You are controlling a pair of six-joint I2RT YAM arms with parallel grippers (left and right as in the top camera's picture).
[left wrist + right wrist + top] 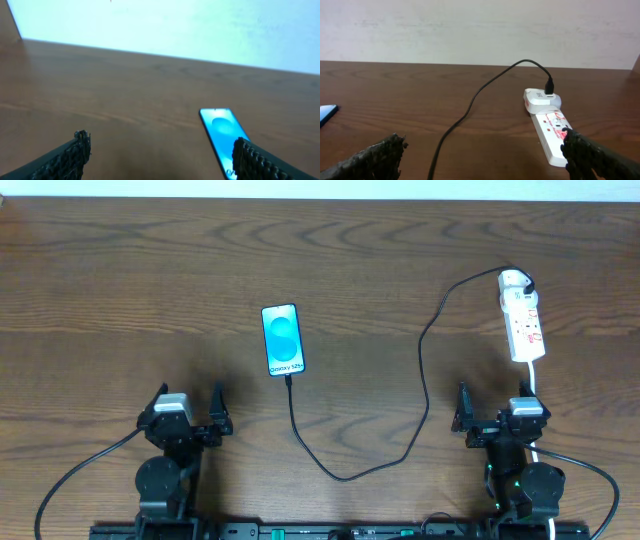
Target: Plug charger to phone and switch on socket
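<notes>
The phone (282, 340) lies flat at mid-table with its blue screen up, and also shows in the left wrist view, phone (222, 131). The charger (345, 477) is a thin black cable. Its tip meets the phone's near edge, and it loops toward me, then up to a white adapter (540, 97) at the far end of the socket (523, 320). The socket (549, 131) lies at the right; its switch position is not readable. My left gripper (189, 402) (161, 150) is open, near-left of the phone. My right gripper (492, 405) (482, 145) is open, just short of the socket.
The socket's white lead (533, 375) runs toward me past the right gripper. A pale wall (470, 30) stands behind the table's far edge. The charger cable (470, 107) crosses the wood ahead of the right gripper.
</notes>
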